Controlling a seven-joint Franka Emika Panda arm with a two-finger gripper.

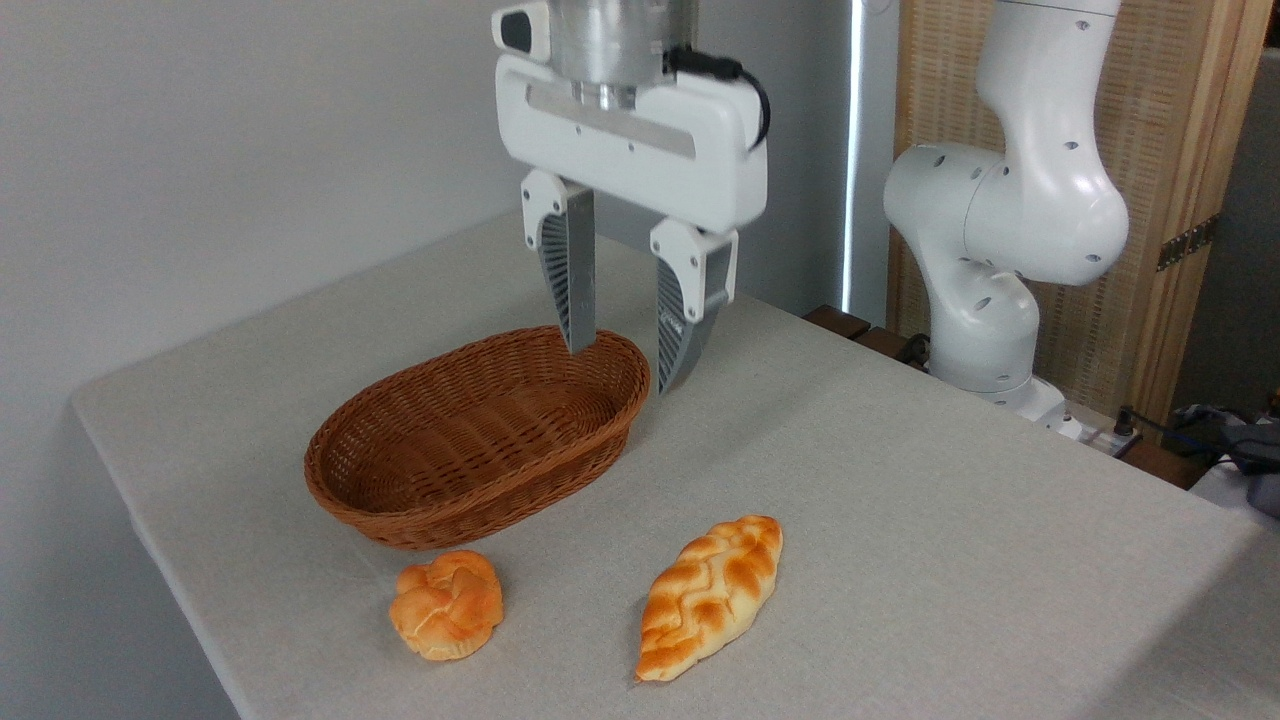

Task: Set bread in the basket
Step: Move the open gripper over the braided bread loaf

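- Gripper (pixel 628 368): raised above the table, fingers pointing down, jaws spread apart, nothing between them.
- Fingertips level in the picture with the far right rim of the basket (pixel 478 440); contact with the wicker not evident, true depth offset not determinable from the single view.
- Bread (pixel 710 595): braided loaf lying flat on the table cloth (pixel 950 520), near the front edge, right of the basket and well apart from the gripper.
- Round bun (pixel 447 604): just in front of the basket, left of the loaf, clear of it. Not the target.
- Basket: empty, upright, unobstructed.
- Step in hand, as judged: approach to the pick. Nothing grasped, nothing placed.
- Next move, as judged: travel toward the front of the table to a point over the loaf, jaws turned to close across its narrow width near the middle, then descent.
- Risk noted: glancing the basket rim on departure; pinching too near a tapered end and tipping the loaf.
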